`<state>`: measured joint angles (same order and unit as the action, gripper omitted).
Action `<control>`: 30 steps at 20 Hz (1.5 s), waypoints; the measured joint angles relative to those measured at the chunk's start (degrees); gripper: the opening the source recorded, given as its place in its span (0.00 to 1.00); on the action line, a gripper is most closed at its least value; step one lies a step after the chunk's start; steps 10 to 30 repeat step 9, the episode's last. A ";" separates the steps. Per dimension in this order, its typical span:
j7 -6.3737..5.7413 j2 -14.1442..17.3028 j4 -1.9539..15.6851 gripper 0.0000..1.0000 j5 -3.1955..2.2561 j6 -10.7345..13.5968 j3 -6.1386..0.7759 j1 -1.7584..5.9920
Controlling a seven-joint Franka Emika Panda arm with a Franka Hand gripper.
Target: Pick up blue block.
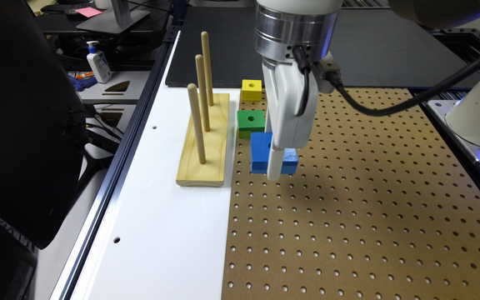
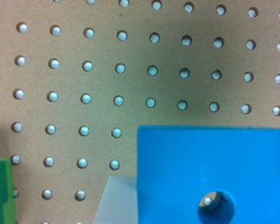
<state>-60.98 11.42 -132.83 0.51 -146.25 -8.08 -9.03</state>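
Three blocks: one blue block (image 1: 260,156), one green block (image 1: 251,121), one yellow block (image 1: 251,89). One wooden base (image 1: 206,146) holding three upright pegs (image 1: 196,123). One lotion bottle (image 1: 98,62).

Blue block (image 1: 261,156) on pegboard (image 1: 369,208), beside peg stand (image 1: 204,141).

Blue block (image 1: 261,156) flat on pegboard (image 1: 369,208), not touching green block (image 1: 251,120).

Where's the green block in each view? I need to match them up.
Exterior view: green block sits between the yellow block and blue block.
Wrist view: a sliver of green block at the frame edge.
Shared landmark: blue block's round hole.
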 joint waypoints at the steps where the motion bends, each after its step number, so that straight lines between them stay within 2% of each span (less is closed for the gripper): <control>1: -0.01 -1.08 0.01 0.00 0.00 1.01 -0.03 0.00; 4: -0.04 -4.15 -0.03 0.00 0.03 4.16 -0.16 0.01; 9: -0.05 -7.38 0.13 0.00 0.06 7.05 -0.23 0.02; 30: -0.05 -7.38 0.13 0.00 0.06 7.05 -0.23 0.02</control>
